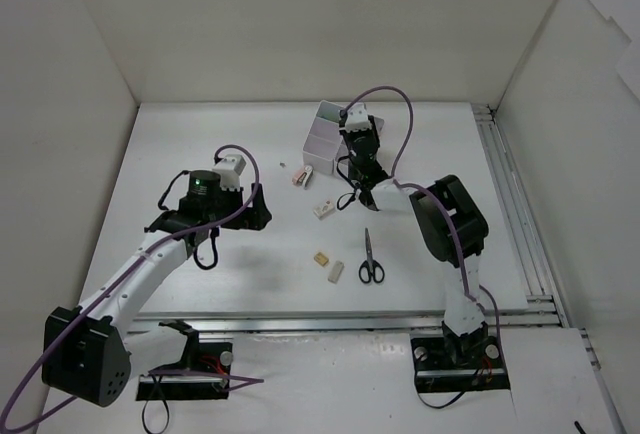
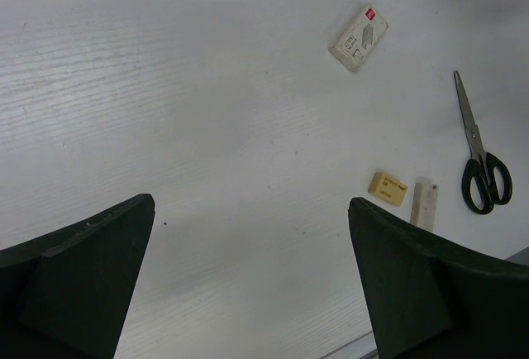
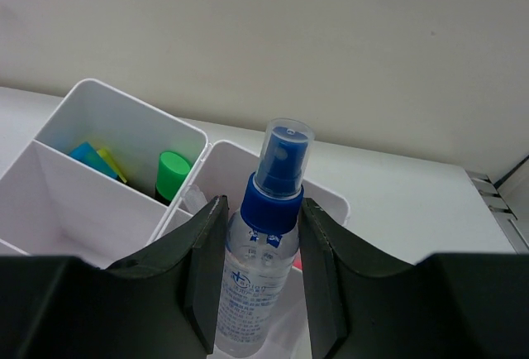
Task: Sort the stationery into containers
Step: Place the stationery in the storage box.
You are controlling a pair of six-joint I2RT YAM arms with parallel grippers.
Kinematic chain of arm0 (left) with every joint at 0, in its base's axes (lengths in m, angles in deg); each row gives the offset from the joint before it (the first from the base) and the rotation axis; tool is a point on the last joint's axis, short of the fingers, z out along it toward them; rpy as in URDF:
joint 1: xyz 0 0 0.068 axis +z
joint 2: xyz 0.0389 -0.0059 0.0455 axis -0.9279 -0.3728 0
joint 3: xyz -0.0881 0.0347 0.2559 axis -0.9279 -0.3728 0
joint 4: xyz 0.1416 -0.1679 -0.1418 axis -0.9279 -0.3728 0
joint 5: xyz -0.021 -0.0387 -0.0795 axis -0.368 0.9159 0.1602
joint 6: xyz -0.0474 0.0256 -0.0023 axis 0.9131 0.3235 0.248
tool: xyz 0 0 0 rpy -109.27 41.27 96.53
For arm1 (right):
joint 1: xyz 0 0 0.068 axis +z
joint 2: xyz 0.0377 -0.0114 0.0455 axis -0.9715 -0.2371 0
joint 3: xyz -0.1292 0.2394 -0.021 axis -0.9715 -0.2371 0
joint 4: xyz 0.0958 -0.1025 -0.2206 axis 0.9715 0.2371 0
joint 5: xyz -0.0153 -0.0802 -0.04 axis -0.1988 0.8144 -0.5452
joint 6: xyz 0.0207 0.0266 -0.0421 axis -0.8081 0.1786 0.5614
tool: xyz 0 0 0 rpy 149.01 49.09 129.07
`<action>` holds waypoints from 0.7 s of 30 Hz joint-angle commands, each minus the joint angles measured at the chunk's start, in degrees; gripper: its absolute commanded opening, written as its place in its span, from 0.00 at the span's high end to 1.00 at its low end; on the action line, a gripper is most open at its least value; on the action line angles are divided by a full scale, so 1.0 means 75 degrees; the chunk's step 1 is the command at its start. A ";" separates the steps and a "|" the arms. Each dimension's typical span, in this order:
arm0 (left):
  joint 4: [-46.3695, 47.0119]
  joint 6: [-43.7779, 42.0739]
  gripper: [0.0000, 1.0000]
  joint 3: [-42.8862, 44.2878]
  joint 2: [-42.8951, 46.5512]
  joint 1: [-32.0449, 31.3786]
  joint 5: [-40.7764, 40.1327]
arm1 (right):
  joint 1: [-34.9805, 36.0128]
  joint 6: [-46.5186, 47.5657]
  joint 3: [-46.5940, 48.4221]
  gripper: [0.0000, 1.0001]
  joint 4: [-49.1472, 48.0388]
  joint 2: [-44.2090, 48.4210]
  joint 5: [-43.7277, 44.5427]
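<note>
The left arm (image 1: pixel 140 272) and right arm (image 1: pixel 447 222) are black with white links. Purple cables (image 1: pixel 386 93) trail along both.

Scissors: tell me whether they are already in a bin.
No, the scissors lie on the bare table, apart from the bins.

I work in a lab test cell: plain white walls (image 1: pixel 300 24) box in my white table (image 1: pixel 180 134), and aluminium rails (image 1: pixel 515 209) run along its right edge.
</note>
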 commanded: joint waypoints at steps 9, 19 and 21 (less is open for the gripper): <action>0.0158 0.0053 0.00 0.0251 0.0359 0.0050 0.0069 | 0.0160 0.0117 -0.0254 0.66 -0.1567 0.0544 0.0386; 0.0111 0.0041 0.01 0.0240 0.0570 0.0050 0.0198 | 0.0675 0.0492 -0.0967 0.31 -0.1555 0.1878 0.0656; 0.0111 0.0053 0.01 0.0216 0.0629 0.0050 0.0280 | 0.0874 0.0563 -0.1132 0.26 -0.1485 0.2160 0.0900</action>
